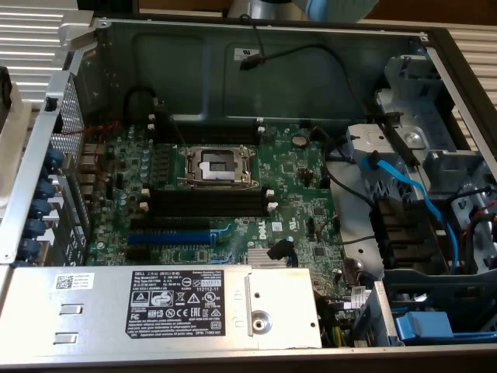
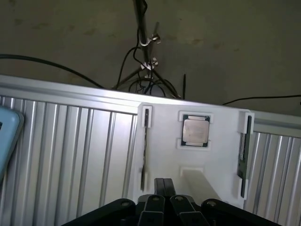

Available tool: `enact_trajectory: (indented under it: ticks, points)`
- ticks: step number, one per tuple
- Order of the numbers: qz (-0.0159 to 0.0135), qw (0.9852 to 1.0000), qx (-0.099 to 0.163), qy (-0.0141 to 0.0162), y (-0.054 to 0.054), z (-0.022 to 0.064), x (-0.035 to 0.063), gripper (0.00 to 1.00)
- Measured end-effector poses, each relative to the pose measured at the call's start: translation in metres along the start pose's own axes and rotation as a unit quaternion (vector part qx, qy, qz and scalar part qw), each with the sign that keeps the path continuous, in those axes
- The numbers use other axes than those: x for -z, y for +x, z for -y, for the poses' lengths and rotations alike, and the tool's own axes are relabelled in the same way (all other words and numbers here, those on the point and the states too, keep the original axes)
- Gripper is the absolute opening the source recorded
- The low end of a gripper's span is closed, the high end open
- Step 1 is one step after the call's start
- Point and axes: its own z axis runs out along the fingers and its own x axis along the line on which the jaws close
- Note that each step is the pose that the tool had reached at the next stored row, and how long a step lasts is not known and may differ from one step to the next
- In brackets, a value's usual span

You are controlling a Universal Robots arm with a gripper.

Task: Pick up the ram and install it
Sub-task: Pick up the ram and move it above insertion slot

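Note:
In the wrist view a white holder (image 2: 211, 155) lies on a ribbed metal table. A ram (image 2: 243, 157) stands on edge in the holder's side bracket, thin and dark green. A second thin dark stick (image 2: 145, 150) stands on edge at the holder's other side. My gripper (image 2: 163, 182) hovers over the holder's near edge, closest to that second stick. Its two black fingers are pressed together, shut on nothing. In the exterior view the black memory slots (image 1: 208, 203) with white end clips lie bare on the green motherboard (image 1: 303, 179).
A silver processor chip (image 2: 195, 131) sits in the holder between the two sticks. Cables (image 2: 141, 70) hang beyond the table edge. The open computer case holds a processor socket (image 1: 216, 165), a blue expansion slot (image 1: 169, 237), a power supply (image 1: 155, 303) and blue cables (image 1: 411, 194).

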Motion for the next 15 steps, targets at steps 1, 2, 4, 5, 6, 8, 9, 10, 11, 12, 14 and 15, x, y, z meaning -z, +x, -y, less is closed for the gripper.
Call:
enact_trajectory:
  ticks: [1, 2, 4, 5, 6, 8, 9, 10, 11, 12, 14, 15]
  points:
    - [0.0000, 1.0000, 0.000, 0.0000, 0.000, -0.0001, -0.0017, 0.10]
    - [0.0000, 1.0000, 0.000, -0.0001, 0.000, -0.0001, -0.0035, 0.10]
    - [0.0001, 1.0000, -0.001, 0.0000, 0.001, -0.0003, -0.0072, 0.10]
    - [0.0001, 1.0000, -0.001, 0.0000, 0.001, -0.0004, -0.0090, 0.10]
    - [0.0002, 1.0000, -0.001, 0.0001, 0.001, -0.0005, -0.0109, 0.10]
    - [0.0002, 1.0000, -0.001, 0.0000, 0.002, -0.0008, -0.0145, 0.10]
    - [0.0002, 1.0000, -0.001, 0.0000, 0.003, -0.0009, -0.0163, 0.10]
    - [0.0002, 1.0000, -0.001, -0.0001, 0.003, -0.0011, -0.0181, 0.10]
    - [0.0002, 1.0000, -0.001, 0.0000, 0.004, -0.0012, -0.0200, 0.10]
    - [0.0002, 1.0000, -0.001, 0.0000, 0.004, -0.0013, -0.0217, 0.10]
    - [0.0003, 1.0000, -0.001, 0.0000, 0.005, -0.0016, -0.0255, 0.10]
    - [0.0003, 1.0000, -0.001, 0.0000, 0.006, -0.0017, -0.0272, 0.10]
